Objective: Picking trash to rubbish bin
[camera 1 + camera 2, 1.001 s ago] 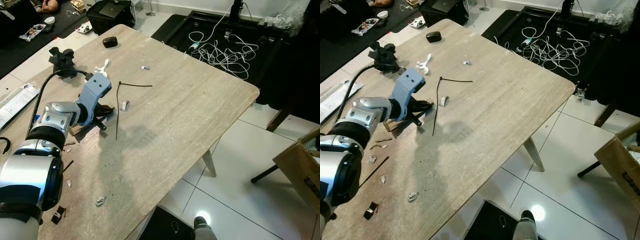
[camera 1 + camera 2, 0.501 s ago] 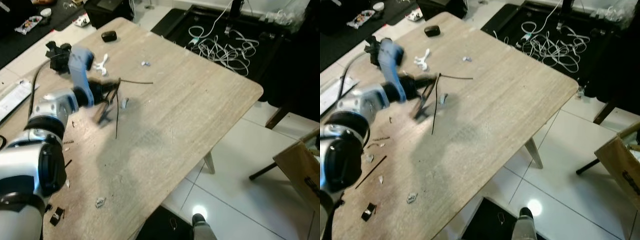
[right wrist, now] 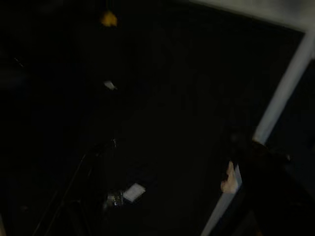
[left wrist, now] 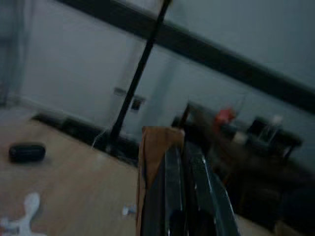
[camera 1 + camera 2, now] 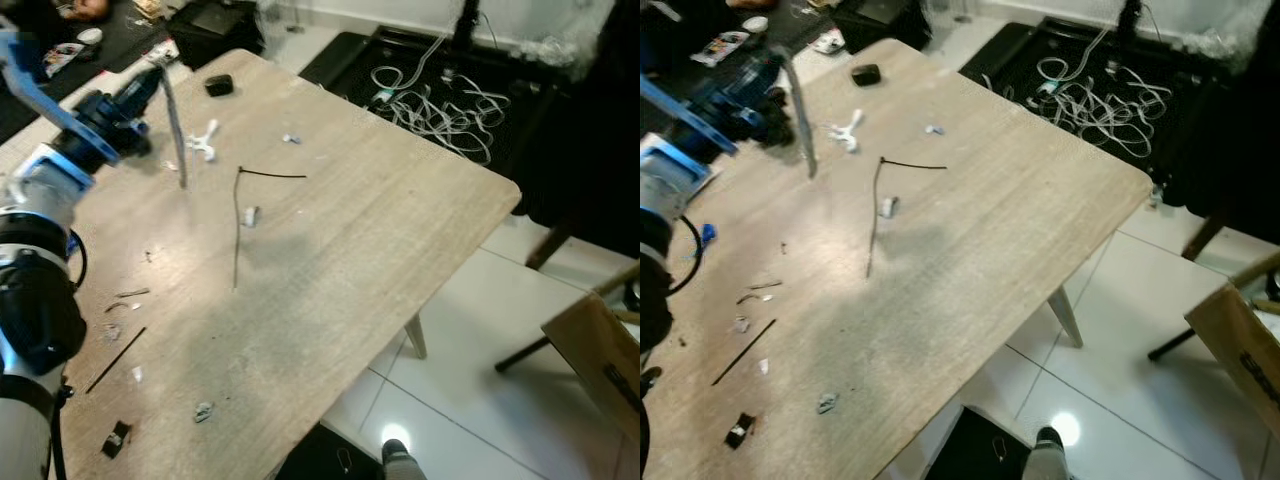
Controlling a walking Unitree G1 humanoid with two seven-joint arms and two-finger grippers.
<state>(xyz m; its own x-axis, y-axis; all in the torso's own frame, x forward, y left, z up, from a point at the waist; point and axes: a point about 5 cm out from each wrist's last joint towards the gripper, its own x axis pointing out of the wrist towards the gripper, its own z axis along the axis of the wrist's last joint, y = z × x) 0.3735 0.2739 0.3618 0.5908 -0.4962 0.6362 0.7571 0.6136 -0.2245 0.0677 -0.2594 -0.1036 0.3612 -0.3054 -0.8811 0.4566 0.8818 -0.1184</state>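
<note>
My left gripper (image 5: 156,78) is raised above the far left part of the wooden table (image 5: 400,200), shut on a thin brown cardboard strip (image 5: 176,135) that hangs down from it. In the left wrist view the strip (image 4: 153,162) sits pinched between the black fingers (image 4: 194,187). Loose trash lies on the table: a long black cable tie (image 5: 237,220), a small white scrap (image 5: 250,214), a white plastic piece (image 5: 205,141) and several bits near the front left corner (image 5: 203,410). The right arm hangs idle, and its wrist view is very dark.
A small black case (image 5: 219,85) lies at the table's far end. White cables (image 5: 450,105) sprawl on a black mat behind the table. A brown box (image 5: 600,350) stands on the tiled floor at the right. A dark object (image 5: 980,445) sits below the table's near edge.
My left gripper has lifted off the table, swinging up and to the far left with the cardboard strip in it. The camera view has shifted slightly.
</note>
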